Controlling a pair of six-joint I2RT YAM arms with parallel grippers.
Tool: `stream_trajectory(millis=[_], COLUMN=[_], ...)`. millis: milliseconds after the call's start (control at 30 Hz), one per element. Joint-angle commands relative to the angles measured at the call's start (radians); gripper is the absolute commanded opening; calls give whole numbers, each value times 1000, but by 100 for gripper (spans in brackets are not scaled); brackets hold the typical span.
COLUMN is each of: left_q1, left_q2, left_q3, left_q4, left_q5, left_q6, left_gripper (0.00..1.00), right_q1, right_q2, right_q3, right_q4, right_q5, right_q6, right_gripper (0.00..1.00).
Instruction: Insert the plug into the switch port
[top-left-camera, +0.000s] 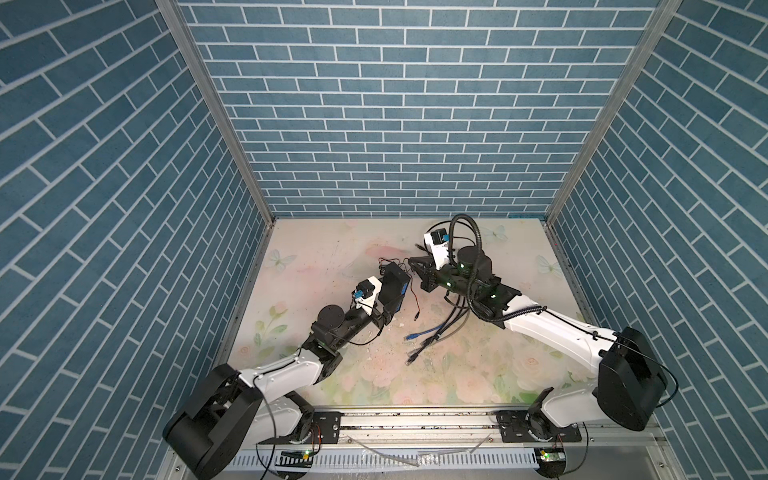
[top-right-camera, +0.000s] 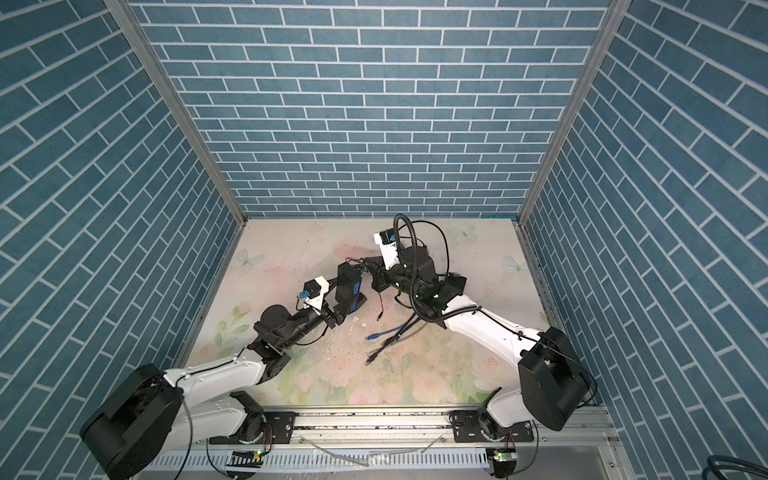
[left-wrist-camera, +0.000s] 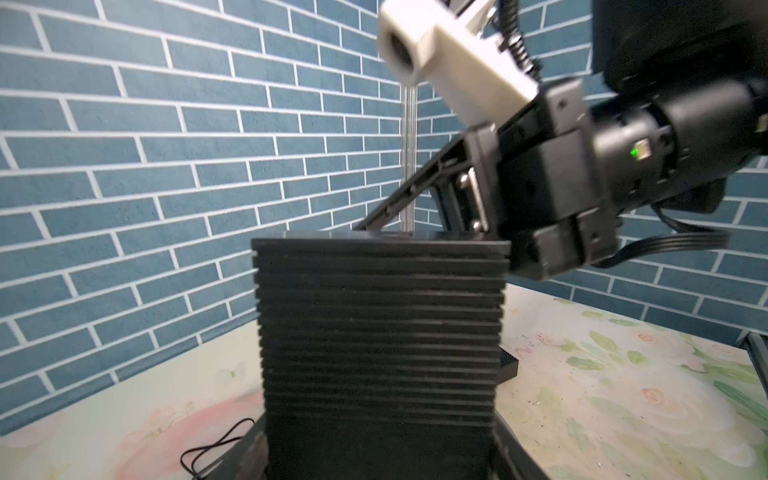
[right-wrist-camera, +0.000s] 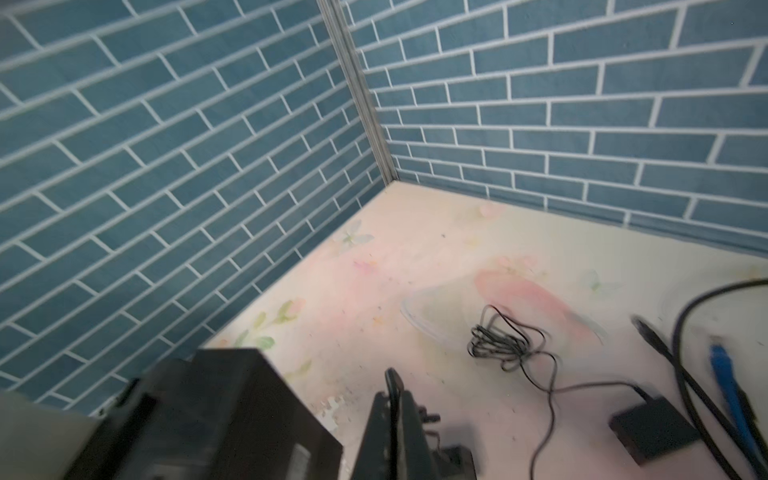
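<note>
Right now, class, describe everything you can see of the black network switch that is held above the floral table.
The network switch is a black box, seemingly metal, with fine parallel ribs covering one broad side and blue on another face. It is held upright on end, above the middle of the table. The left pincer appears to clamp its lower end. The shut right pincer reaches its top edge; contact is unclear.

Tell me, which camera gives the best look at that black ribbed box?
The left wrist view: the switch fills the middle, its ribbed side large and close. In both top views the switch is only a small, dark, upright block. The right wrist view catches just a blurred part of it.
</note>
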Motion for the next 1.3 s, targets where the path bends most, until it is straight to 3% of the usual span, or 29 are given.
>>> stream_trajectory(millis=[0, 367, 867, 1133, 1267], left_q1=[-2, 0, 0, 0, 0], left_q2=[-85, -352, -348, -373, -388], left_q3=[-29, -72, -96, -115, -126], left_q4=[-118, -375, -318, -310, -310], left_q5=[-22, -119, -117, -119, -120], left_q6=[44, 113, 128, 128, 129], left_gripper=[30, 31, 31, 31, 31], right_q1=[-13, -17, -21, -35, -41], right_q2=[30, 237, 527, 593, 607], right_q3=[90, 126, 355, 473, 517], right_q4=[-262, -674, -932, -1113, -1162], right_q5=[83, 117, 158, 156, 160], right_q6=[-78, -135, -172, -189, -190], right_gripper=[0, 0, 0, 29, 32])
